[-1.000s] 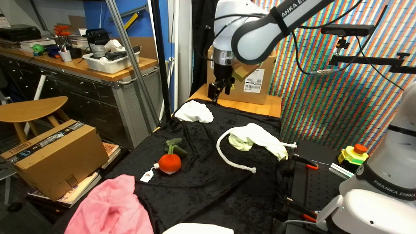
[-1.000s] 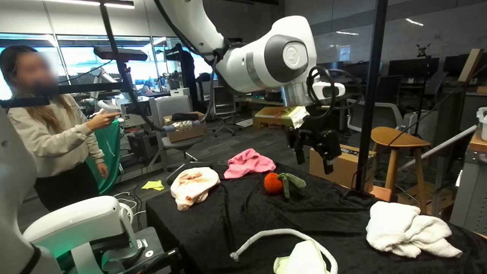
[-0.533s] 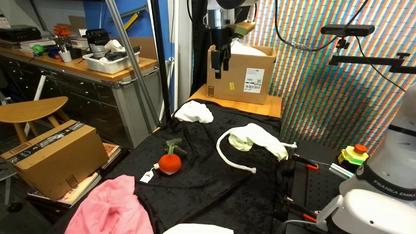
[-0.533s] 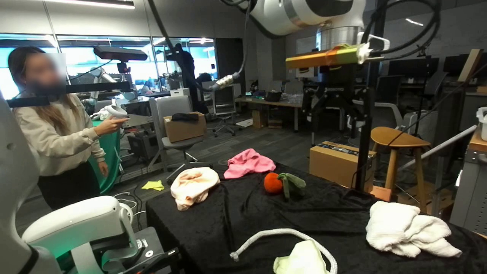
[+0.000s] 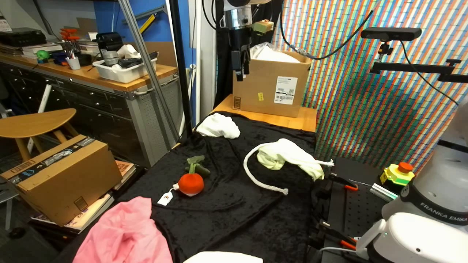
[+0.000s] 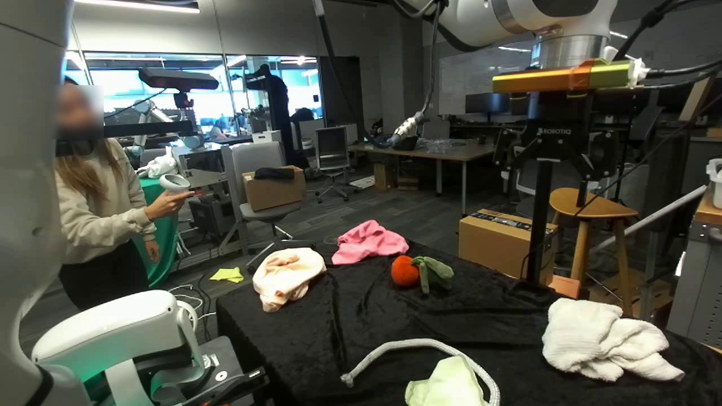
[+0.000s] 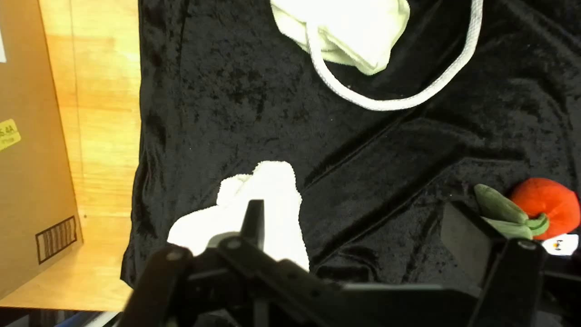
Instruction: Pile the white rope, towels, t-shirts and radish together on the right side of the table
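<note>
Gripper (image 7: 356, 227) wide, high above table (image 5: 234, 223). In an exterior view: white towel (image 5: 218, 126) far left, radish (image 5: 191, 183) nearer, rope (image 5: 272, 187) right.

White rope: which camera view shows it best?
An exterior view, because the white rope shows both ends there. In an exterior view whose bottom edge crops it, only one end shows; the wrist view has a curve, cropped at the top.

The pincer (image 5: 243, 74) hangs well above the counter (image 5: 226, 226), in front of a cardboard box (image 5: 268, 87). Below it, the white towel (image 5: 218, 126) lies nearest; the radish (image 5: 191, 183) and the white rope (image 5: 246, 165), which touches a pale yellow cloth (image 5: 285, 149), lie farther off. Farthest from it are the pink cloth (image 5: 124, 233) and a partly visible white cloth (image 5: 223, 258).
</note>
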Motion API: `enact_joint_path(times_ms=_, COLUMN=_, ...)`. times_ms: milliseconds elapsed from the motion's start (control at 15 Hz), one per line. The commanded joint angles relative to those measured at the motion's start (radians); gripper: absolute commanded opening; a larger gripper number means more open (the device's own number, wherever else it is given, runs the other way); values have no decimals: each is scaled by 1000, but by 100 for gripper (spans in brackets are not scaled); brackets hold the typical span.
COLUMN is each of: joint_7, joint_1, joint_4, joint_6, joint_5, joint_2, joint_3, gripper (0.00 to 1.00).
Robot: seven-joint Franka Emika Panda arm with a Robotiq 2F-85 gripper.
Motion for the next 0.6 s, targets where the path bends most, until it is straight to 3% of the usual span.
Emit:
enact_joint_path(times_ms=0, joint_7=-15, joint_1=-24, joint_4=141, joint_6=-16, joint_5=33, joint_2=116, joint_3=15, gripper=100)
enact_joint_path(times_ms=533, joint_7=40, joint_1=-46, joint_4=154, joint_6=132, joint_5=47, joint_2=237, joint_3=19, gripper=100)
